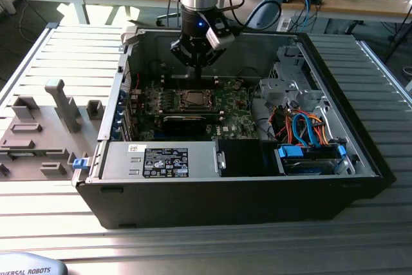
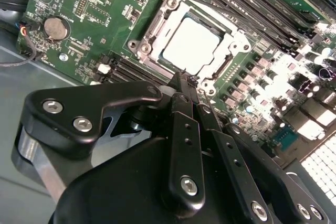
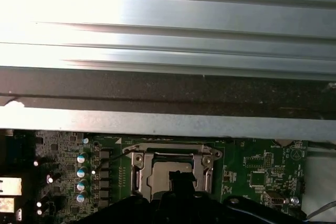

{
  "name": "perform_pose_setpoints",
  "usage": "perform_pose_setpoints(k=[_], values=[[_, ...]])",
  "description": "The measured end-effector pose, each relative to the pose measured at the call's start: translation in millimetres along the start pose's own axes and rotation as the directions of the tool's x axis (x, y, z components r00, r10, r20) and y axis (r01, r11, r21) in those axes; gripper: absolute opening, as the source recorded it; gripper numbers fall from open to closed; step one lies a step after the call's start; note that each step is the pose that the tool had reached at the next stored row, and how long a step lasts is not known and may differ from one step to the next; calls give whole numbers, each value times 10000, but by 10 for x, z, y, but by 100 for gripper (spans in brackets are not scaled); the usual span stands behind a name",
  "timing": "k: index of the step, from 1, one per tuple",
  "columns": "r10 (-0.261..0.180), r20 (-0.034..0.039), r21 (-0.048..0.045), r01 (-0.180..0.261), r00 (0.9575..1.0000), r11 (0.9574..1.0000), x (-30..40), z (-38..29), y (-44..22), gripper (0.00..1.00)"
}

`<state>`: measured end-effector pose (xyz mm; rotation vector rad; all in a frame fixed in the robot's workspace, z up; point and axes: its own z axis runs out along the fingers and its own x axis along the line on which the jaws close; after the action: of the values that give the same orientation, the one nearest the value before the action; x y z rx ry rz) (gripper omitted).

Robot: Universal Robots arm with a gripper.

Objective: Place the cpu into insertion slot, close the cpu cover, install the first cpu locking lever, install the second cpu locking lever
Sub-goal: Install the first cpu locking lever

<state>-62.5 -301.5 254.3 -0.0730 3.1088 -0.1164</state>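
The cpu (image 2: 191,45) lies flat in the insertion slot (image 1: 191,99) on the green board inside the open computer case. The silvery cpu cover (image 2: 152,27) lies down around it, and the chip's metal top shows through its window. My gripper (image 2: 181,80) hangs just over the socket's edge, its two black fingers (image 2: 181,129) pressed together with nothing between them. In the first wrist view the gripper tip (image 3: 181,179) overlaps the cpu (image 3: 165,174) inside the cover frame (image 3: 137,167). In the exterior view the gripper (image 1: 198,64) stands above the socket near the case's back wall.
The case walls (image 1: 129,82) ring the board. A long black card (image 1: 187,120) lies in front of the socket, then the power supply (image 1: 164,159). A drive cage with coloured cables (image 1: 309,140) fills the exterior view's right. Grey fixtures (image 1: 45,127) sit outside the case.
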Motion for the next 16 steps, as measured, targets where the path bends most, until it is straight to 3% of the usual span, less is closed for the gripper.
perform_pose_setpoints(k=[6,16], values=[[1,0,2,-1,10000,10000,80,-1,4,11],[0,-1,3,0,10000,10000,156,0,8,11]])
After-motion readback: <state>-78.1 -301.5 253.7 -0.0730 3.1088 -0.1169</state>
